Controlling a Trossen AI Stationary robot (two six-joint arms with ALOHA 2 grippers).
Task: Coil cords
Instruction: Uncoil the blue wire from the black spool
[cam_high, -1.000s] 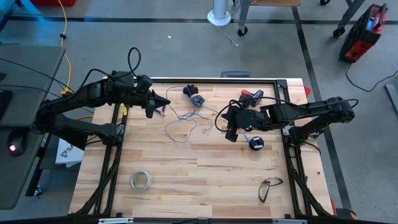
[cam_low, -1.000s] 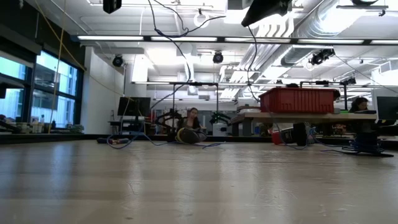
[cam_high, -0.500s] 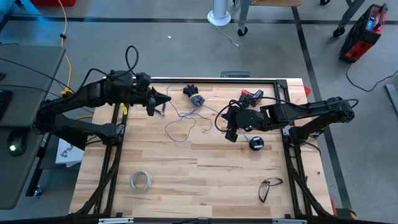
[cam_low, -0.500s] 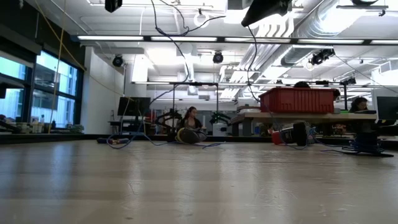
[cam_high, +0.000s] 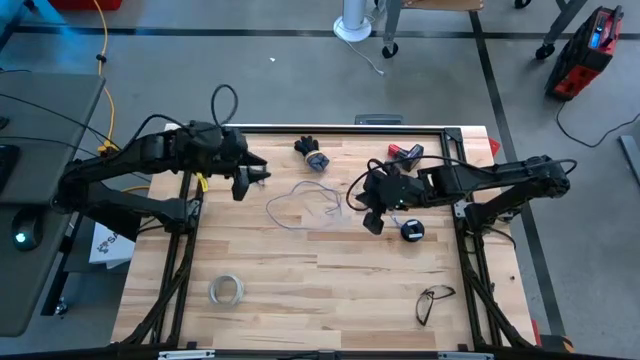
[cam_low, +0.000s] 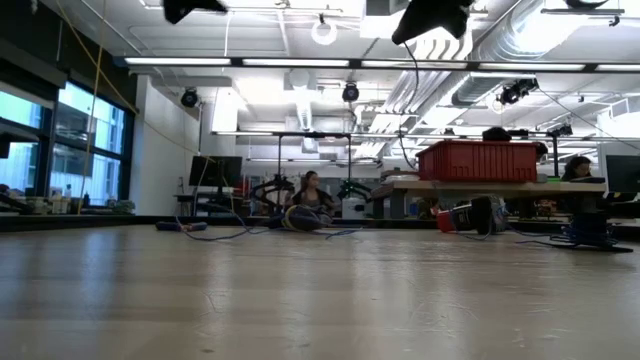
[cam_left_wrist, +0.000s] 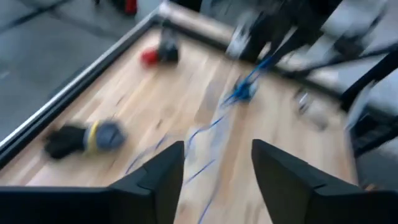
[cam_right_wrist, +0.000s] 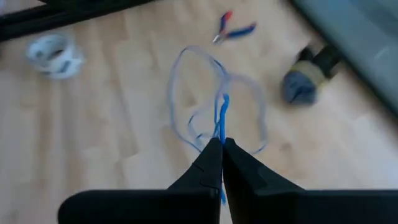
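We see the thin blue-grey wire lying in loose loops on the wooden counter, between the two arms. The right gripper has its jaws closed on one strand of it, the wire running out from the closed tips in the right wrist view. The left gripper hovers near the counter's far left side with jaws apart, holding nothing. The small dark spool sits just beside the right gripper

Wire: thin, bluish-grey, lying in loose loops at table centre.
Spool: small, round, dark, right of the loops.
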